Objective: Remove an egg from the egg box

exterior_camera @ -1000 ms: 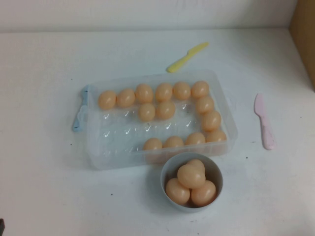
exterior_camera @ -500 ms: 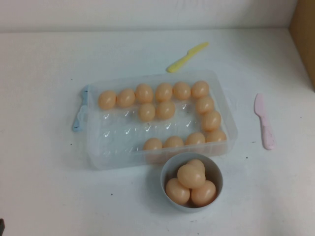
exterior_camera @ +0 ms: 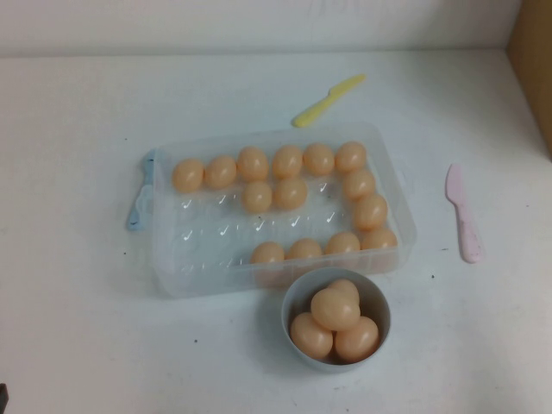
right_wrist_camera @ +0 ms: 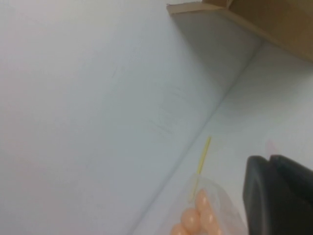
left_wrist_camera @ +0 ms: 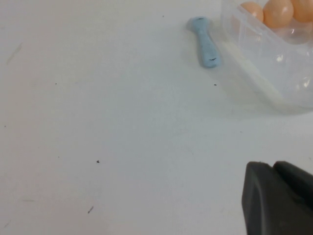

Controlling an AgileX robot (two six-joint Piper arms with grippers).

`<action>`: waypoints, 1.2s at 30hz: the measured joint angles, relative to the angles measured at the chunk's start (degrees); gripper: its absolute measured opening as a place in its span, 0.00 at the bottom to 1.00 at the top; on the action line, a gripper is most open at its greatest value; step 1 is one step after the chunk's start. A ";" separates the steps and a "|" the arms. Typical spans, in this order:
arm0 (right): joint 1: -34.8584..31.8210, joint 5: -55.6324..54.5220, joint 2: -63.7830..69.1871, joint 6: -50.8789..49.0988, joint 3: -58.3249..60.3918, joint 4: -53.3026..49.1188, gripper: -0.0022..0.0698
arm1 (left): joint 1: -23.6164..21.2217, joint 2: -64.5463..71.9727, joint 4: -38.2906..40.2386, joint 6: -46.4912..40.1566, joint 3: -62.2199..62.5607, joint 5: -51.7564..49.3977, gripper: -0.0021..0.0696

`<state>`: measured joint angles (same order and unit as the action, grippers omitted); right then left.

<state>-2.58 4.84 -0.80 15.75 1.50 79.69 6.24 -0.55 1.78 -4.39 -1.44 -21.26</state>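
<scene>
The clear egg box (exterior_camera: 172, 259) lies mid-table with a light blue clip (exterior_camera: 141, 203) at its left end. Several peach-orange eggs (exterior_camera: 267, 253) sit along its far, right and near sides; its left near part is bare. Only the tip of my left gripper shows in the high view. In the left wrist view my left gripper (left_wrist_camera: 274, 165) is shut and empty, low over bare table, apart from the clip (left_wrist_camera: 205, 46) and the box corner (left_wrist_camera: 274, 63). In the right wrist view my right gripper (right_wrist_camera: 269, 159) is shut and empty, raised, far from the eggs (right_wrist_camera: 195, 218).
A grey-blue bowl (exterior_camera: 293, 302) holding several eggs stands against the box's near side. A yellow plastic knife (exterior_camera: 328, 99) lies behind the box, a pink one (exterior_camera: 463, 216) to its right. A cardboard box (exterior_camera: 535, 60) stands at the far right edge.
</scene>
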 joint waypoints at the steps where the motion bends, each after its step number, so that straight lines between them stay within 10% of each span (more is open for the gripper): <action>1: 0.00 0.38 0.00 0.13 0.00 0.55 0.01 | 0.00 0.00 0.00 0.00 0.00 0.00 0.02; 13: 0.00 10.29 1.51 11.80 -0.14 -1.05 0.01 | 0.00 0.00 0.00 0.00 0.00 0.00 0.02; 25: 0.00 12.04 30.61 12.58 -20.41 -11.79 0.01 | 0.00 0.00 0.00 0.00 0.00 0.00 0.02; 36: 0.00 29.26 58.03 34.46 -42.57 -18.34 0.01 | 0.00 0.00 0.00 0.00 0.00 0.00 0.02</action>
<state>-2.58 34.10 57.23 50.21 -41.07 61.35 6.24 -0.55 1.78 -4.39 -1.44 -21.26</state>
